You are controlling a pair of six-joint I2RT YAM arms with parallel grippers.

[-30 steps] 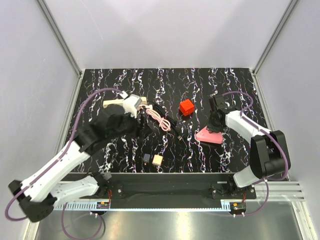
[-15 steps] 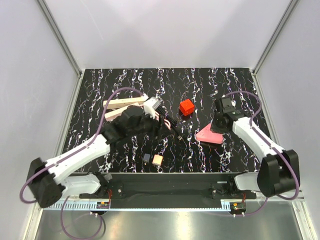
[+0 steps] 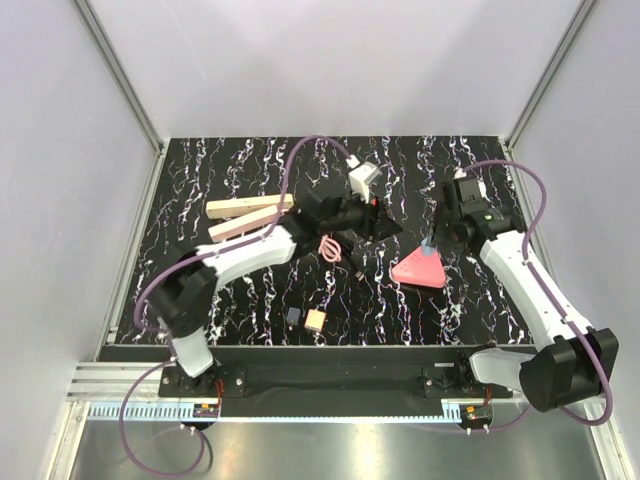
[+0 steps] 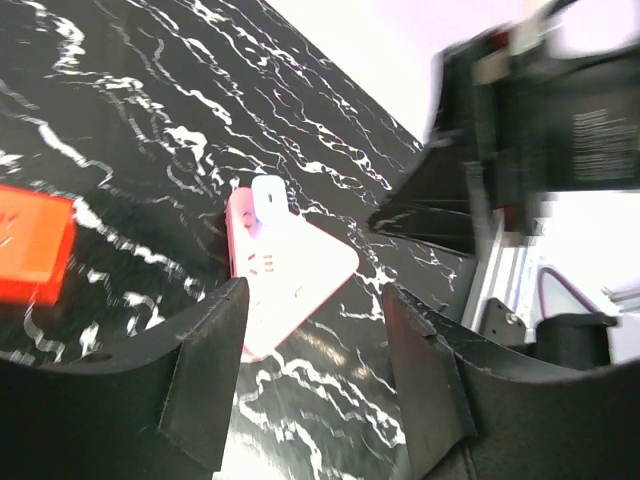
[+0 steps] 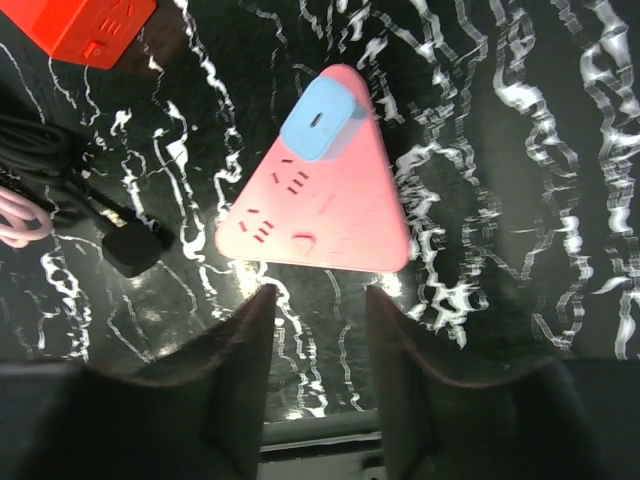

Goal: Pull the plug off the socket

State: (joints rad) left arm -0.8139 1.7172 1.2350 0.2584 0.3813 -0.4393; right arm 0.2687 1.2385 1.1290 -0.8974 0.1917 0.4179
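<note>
1. Here, the socket [image 5: 320,215] is taken to be the pink triangular block, because its top face bears slot openings. It lies flat on the worktop [image 3: 400,320], right of centre.
2. The plug [image 5: 322,120], a pale-blue body, is seated at the far corner of the socket. No gap shows between the two.
3. Left tool [image 4: 312,298]: its fingers are partly open with nothing between them. In the top view it reaches in from the left and ends just left of the socket, apart from it. It is well above the worktop.
4. Right tool [image 5: 318,292]: its fingers are parted and empty. It hangs above the socket, touching neither socket nor plug.
5. Other items:
   - A red cube [image 5: 90,25] sits left of the socket and farther back.
   - A black cable [image 5: 128,247] and a pink cable [image 3: 328,245] lie to the socket's left.
   - Two cream bars [image 3: 250,205] lie close together at the far left. No plug can be made out on them in the top view.
6. Progress (judgement): both tools point at the socket, but nothing of the pull itself is done. The plug is fully in and neither tool has contact.
7. Remaining (judgement):
   - One tool has to press the socket down.
   - The other has to close on the plug and draw it straight out.
   - If the light socket is not held, it would probably lift along with the plug.
</note>
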